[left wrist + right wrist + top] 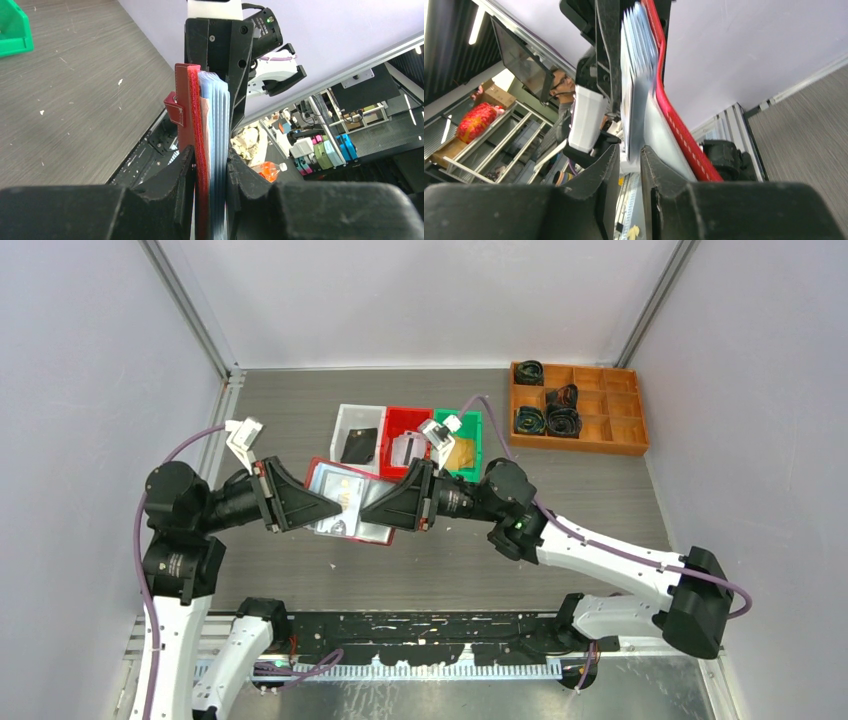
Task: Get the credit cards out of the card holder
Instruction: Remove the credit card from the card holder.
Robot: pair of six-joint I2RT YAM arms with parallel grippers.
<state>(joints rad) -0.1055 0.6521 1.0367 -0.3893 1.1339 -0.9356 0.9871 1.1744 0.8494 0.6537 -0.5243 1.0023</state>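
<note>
The left gripper [210, 172] clamps the card holder [191, 115] aloft, credit cards [219, 120] in its sleeves. The jaws of the right gripper [630, 155] stand narrowly apart about a pale edge; whether they pinch it cannot be told. A good pull would take one card only, straight along its sleeve.

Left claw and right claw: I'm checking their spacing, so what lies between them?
The open red card holder, cards in its sleeves, spans the gap between left claw and right claw, clearest in the top view.

There were one white plastic bin [343, 425], one red plastic bin [400, 425], one green plastic bin [473, 440], one red leather-like folding card holder [345, 510] and one orange divided tray [600, 448].
</note>
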